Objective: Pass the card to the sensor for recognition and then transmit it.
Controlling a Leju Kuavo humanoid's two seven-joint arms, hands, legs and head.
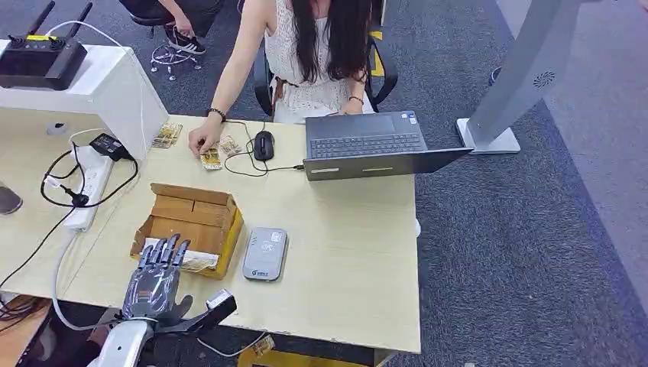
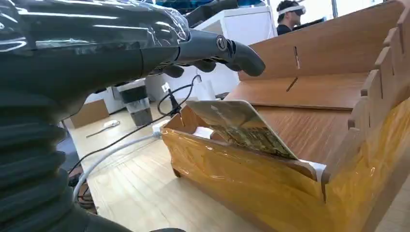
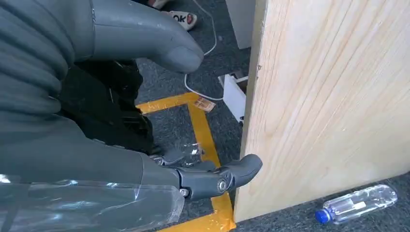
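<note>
A patterned card (image 2: pixel 241 126) leans tilted against the front wall inside the open cardboard box (image 1: pixel 191 218); in the head view the card (image 1: pixel 191 261) lies at the box's near edge. My left hand (image 1: pixel 157 277) hovers at that edge with fingers (image 1: pixel 164 251) stretched out over the card, holding nothing. In the left wrist view the left hand (image 2: pixel 121 53) has its fingertips (image 2: pixel 241 55) above the card without touching it. The grey card sensor (image 1: pixel 265 253) lies flat just right of the box. My right hand (image 3: pixel 121 145) hangs beside the table's wooden side panel (image 3: pixel 329 96), fingers apart and empty.
A person sits across the table, one hand (image 1: pixel 205 140) on loose cards. A laptop (image 1: pixel 367 145), mouse (image 1: pixel 263 144), and power strip (image 1: pixel 88 183) with cables occupy the far and left parts. A water bottle (image 3: pixel 358 203) lies on the floor.
</note>
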